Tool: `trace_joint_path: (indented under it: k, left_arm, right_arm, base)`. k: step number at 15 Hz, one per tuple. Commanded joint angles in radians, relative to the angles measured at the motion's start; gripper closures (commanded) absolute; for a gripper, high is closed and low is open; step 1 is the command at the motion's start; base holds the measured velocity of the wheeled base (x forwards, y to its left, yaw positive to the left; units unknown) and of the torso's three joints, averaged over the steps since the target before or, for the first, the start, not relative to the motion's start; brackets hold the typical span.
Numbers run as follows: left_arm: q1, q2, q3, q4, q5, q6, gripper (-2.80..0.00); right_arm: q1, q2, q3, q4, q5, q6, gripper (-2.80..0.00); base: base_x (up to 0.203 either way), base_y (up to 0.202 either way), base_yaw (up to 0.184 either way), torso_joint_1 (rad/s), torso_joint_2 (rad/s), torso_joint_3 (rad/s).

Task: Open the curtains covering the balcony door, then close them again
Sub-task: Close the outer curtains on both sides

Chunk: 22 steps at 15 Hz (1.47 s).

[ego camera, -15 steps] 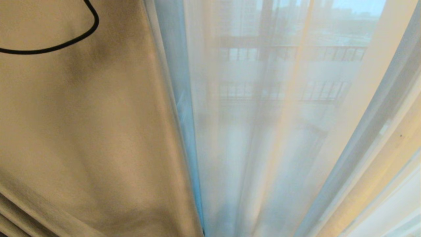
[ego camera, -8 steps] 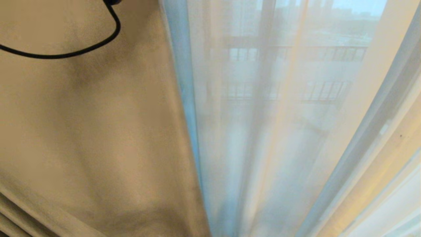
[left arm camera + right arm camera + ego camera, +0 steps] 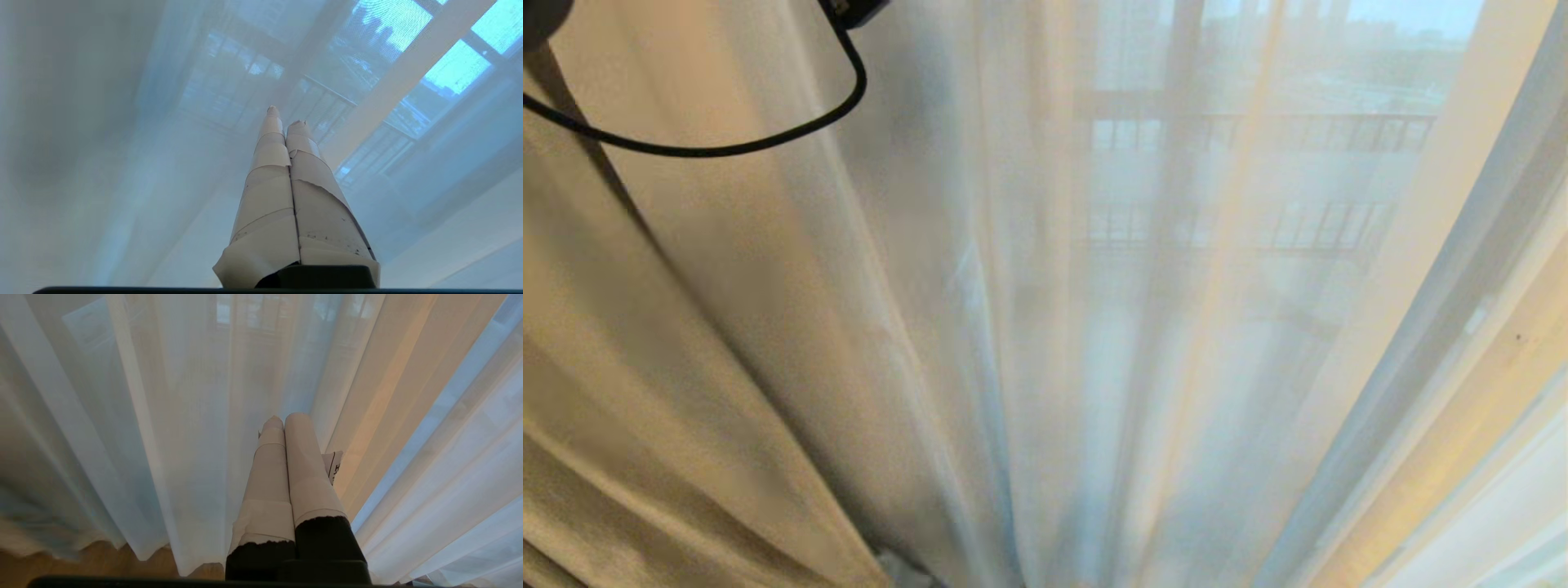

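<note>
Left wrist view shows the left gripper (image 3: 284, 116), jaws together, poking like a wedge into the sheers (image 3: 122, 163) to sweep them sideways; the right gripper (image 3: 284, 416), jaws together too, hangs idle near the sheers' hem.

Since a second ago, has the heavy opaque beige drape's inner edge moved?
Yes. The heavy beige drape has pulled toward the robot's left, judged against the dark balcony railing, which has held its place; the white sheer now covers that span.

A dark metal balcony railing with vertical bars (image 3: 1258, 131) shows dimly outside, with hazy distant buildings (image 3: 1380, 49) beyond. A strip of light brown wooden floor (image 3: 94, 563) lies below.
</note>
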<state>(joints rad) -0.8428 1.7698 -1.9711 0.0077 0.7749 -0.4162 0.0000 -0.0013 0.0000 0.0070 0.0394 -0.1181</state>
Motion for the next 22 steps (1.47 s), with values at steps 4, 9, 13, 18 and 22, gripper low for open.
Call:
trace_joint_path:
  k: [4,9,13,18,22]
  left_arm:
    - [-0.001,-0.006,0.005,0.003,0.021,-0.001,0.0]
    - [0.007,-0.063,0.063,0.006,0.029,0.003,0.0]
    - [0.074,-0.148,0.164,0.006,0.027,0.023,0.0]
    - [0.208,-0.323,0.446,0.02,0.014,0.083,0.0]
    - [0.431,-0.489,0.699,0.089,-0.044,0.094,0.0]
  right_arm:
    - [0.0,0.001,0.0,0.0,0.001,-0.002,0.0]
    - [0.0,0.001,0.0,-0.001,0.001,-0.002,0.0]
    - [0.0,0.001,0.0,0.0,0.001,-0.002,0.0]
    - [0.0,0.001,0.0,-0.001,0.001,-0.002,0.0]
    - [0.0,0.001,0.0,0.001,0.001,-0.002,0.0]
  base:
    - [0.0,0.0,0.0,0.0,0.0,0.0]
    - [0.0,0.0,0.0,0.0,0.0,0.0]
    - [0.0,0.0,0.0,0.0,0.0,0.0]
    - [0.0,0.0,0.0,0.0,0.0,0.0]
    - [0.0,0.0,0.0,0.0,0.0,0.0]
